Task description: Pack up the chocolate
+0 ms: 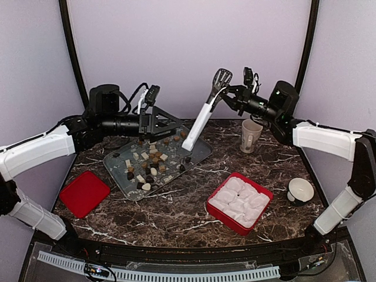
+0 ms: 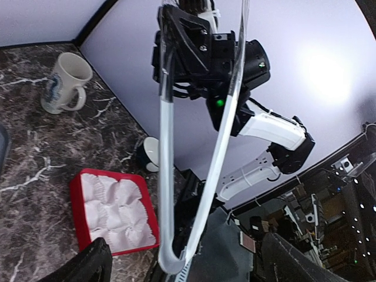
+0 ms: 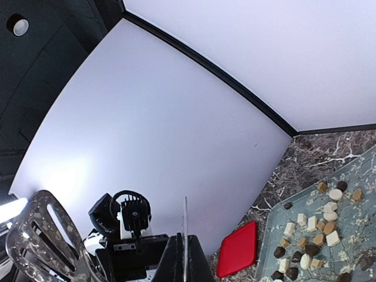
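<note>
The chocolate is several small dark, tan and cream lumps scattered on a glassy patterned tray; it also shows in the right wrist view. My right gripper is shut on white-handled tongs just below their slotted metal heads, holding them slanted above the tray's far corner. In the right wrist view the gripper pinches a thin metal edge of the tongs. My left gripper is open; in the left wrist view the tongs' joined end hangs between its wide-apart fingers, untouched.
A red box with a white moulded insert stands front right; it also shows in the left wrist view. A red lid lies front left. A mug stands behind the box and a small white bowl at the right edge.
</note>
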You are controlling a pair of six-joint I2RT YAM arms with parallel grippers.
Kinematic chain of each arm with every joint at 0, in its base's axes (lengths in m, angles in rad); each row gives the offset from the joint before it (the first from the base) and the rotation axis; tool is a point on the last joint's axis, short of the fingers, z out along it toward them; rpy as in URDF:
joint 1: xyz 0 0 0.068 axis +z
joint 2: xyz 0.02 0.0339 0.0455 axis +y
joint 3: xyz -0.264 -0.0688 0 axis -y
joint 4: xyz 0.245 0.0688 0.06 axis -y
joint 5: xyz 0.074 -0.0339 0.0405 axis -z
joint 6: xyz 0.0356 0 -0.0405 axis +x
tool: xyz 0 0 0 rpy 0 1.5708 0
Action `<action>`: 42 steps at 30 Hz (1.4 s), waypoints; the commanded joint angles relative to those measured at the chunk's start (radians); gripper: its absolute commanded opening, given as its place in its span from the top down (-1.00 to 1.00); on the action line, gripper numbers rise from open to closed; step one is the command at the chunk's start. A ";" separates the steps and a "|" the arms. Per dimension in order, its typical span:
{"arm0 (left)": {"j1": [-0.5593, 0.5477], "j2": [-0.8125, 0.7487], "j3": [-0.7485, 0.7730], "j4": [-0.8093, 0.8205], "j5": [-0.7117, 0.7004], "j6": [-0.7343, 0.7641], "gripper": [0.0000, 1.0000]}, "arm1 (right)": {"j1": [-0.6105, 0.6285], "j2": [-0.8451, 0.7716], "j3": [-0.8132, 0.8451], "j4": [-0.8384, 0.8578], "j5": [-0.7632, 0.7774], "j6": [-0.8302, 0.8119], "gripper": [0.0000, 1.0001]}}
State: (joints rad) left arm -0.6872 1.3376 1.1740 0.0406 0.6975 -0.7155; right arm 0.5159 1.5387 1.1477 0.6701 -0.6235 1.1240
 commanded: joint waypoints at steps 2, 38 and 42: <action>-0.099 0.078 0.044 0.206 -0.007 -0.119 -0.77 | -0.005 -0.011 -0.074 0.276 0.038 0.141 1.00; -0.071 0.338 0.269 0.282 0.123 -0.237 -0.08 | -0.002 0.114 -0.123 0.424 0.186 0.186 1.00; -0.071 0.344 0.269 0.287 0.128 -0.242 -0.19 | -0.002 0.107 -0.133 0.422 0.213 0.182 1.00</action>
State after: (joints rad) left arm -0.7502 1.6890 1.3964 0.2939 0.7753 -0.9550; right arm 0.5163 1.6581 1.0080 1.0908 -0.4633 1.3418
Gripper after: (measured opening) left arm 0.584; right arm 0.005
